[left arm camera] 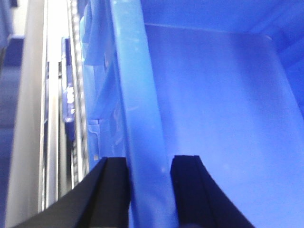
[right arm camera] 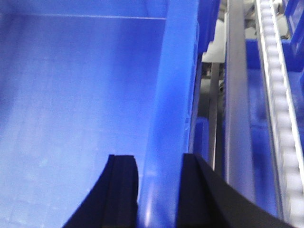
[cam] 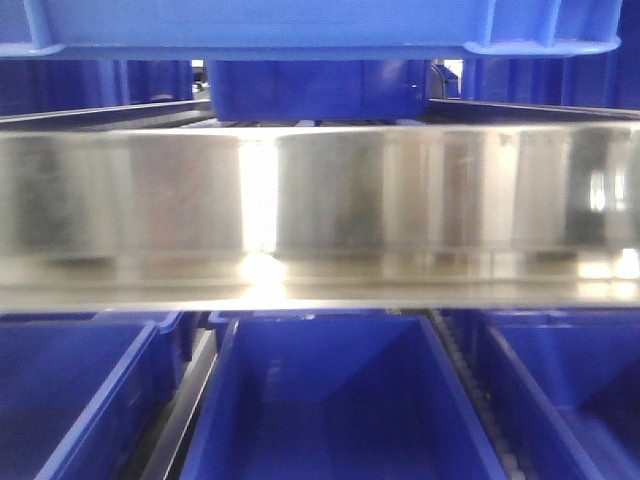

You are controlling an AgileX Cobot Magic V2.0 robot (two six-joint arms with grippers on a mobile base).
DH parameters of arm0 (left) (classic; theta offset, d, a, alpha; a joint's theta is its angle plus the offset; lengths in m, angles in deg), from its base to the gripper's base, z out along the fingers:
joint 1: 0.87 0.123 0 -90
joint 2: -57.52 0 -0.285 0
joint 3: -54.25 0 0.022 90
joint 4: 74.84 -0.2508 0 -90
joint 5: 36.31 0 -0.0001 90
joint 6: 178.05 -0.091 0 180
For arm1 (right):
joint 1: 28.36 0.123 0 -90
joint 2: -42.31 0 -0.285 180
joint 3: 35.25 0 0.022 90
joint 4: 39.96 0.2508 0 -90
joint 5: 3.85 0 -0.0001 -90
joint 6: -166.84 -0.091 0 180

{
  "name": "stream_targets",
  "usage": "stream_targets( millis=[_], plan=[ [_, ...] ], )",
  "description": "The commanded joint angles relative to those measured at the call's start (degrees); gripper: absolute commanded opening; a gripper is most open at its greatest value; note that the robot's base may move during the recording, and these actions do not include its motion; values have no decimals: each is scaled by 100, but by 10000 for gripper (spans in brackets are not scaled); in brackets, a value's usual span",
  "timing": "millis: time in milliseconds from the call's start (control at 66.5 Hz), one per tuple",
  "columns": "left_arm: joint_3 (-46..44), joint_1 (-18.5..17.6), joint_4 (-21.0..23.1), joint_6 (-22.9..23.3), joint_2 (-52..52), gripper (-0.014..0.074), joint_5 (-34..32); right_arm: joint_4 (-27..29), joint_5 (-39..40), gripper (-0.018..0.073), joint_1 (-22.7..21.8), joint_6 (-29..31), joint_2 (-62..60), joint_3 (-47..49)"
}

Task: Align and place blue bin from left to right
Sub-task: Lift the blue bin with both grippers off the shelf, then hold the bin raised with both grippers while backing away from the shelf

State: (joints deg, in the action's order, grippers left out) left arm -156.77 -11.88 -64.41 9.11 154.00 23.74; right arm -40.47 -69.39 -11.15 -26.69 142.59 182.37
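Front view, position: the blue bin (cam: 300,25) spans the top of the frame. Its thick rim and underside sit above the steel rail (cam: 320,210), and other bins (cam: 340,400) stand on the level below.
Front view, handling: it is probably light for its bulk, stiff and not fragile. The plastic is smooth, so it could slip or swing if the two sides are not kept level.
Left wrist view, grip: the left fingers (left arm camera: 111,190) are closed to a narrow gap and straddle the bin's side wall (left arm camera: 142,118), one pad outside and one inside, both against it.
Left wrist view, hold point: the rim edge, near the ribs, looks the firmest place.
Right wrist view, grip: the right fingers (right arm camera: 121,190) pinch the opposite wall (right arm camera: 168,118) the same way, with the floor of the bin to their inner side.
Right wrist view, surroundings: the roller track (right arm camera: 280,95) runs just beside the bin.
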Motion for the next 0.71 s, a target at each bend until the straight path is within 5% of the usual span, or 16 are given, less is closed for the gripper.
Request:
stream_targets(
  millis=[0,691],
  plan=[
    [-105,-69,679,-51,-146,-111,-587,473,577,-71,53,51,-112,58],
    [-105,-69,679,-51,-146,-111,-587,473,577,-71,53,51,-112,58]
  ],
)
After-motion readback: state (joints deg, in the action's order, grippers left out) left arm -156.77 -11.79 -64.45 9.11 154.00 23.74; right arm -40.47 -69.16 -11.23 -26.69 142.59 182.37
